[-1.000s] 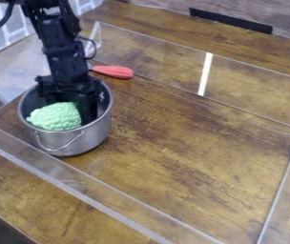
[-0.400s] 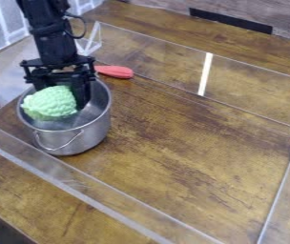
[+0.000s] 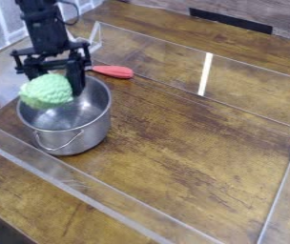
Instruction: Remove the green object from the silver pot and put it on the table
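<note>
Raised since the earlier frame, the light-green soft lump with a bumpy knitted-looking surface (image 3: 46, 91) has come up out of the depth of the pot and now hangs at its upper left in the view, over the opening and the rim. Nearest is the round, straight-sided shiny steel pot (image 3: 72, 143), with its thin wire handle lying along the front wall. It looks smooth and rigid, and probably light enough to be dragged or tipped if the lump snags on the rim, so the lift should clear that edge before any sideways travel.

Beyond the wall, the lump should handle as light and squashy, its knobbly surface giving decent friction and little risk of breakage. The black robot gripper (image 3: 51, 79) holds it from above and behind, its fingers spread about the bulk. That hold around the thick middle seems right; pinching only an edge could let it twist or slip. Farther back, a small, rounded, elongated red object (image 3: 112, 71) lies on the brown wood-plank table (image 3: 193, 143).
</note>
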{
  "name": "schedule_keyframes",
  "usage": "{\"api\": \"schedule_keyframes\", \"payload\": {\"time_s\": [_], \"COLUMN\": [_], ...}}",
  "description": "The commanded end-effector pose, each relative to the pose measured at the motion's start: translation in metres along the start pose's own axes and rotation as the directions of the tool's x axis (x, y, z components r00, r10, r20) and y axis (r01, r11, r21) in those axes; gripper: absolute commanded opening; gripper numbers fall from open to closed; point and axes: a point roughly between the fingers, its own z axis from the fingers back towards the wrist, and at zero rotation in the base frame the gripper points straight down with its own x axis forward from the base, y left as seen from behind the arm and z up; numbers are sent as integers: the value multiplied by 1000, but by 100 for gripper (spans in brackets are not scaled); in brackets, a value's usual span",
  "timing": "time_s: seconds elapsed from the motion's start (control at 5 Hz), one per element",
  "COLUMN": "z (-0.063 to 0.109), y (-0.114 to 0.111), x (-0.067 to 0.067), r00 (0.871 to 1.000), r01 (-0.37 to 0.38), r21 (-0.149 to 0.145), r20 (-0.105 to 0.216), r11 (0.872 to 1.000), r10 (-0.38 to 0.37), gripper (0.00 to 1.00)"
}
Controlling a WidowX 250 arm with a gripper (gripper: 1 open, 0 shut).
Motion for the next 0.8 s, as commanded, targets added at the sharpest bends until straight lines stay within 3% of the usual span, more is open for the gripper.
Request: {"api": "schedule_keyframes", "payload": {"time_s": [0.0, 0.2, 0.4, 0.6], "z": [40, 35, 40, 51], "y": [-15, -18, -33, -62], "x": [5, 8, 2, -7], "r00": [993, 990, 990, 992], "r01": [-28, -74, -68, -36], "r21": [-28, -28, -31, -44], "r20": [118, 120, 118, 120], "r11": [999, 997, 997, 998], "r10": [31, 77, 71, 41], "gripper": [0, 0, 0, 0]}}
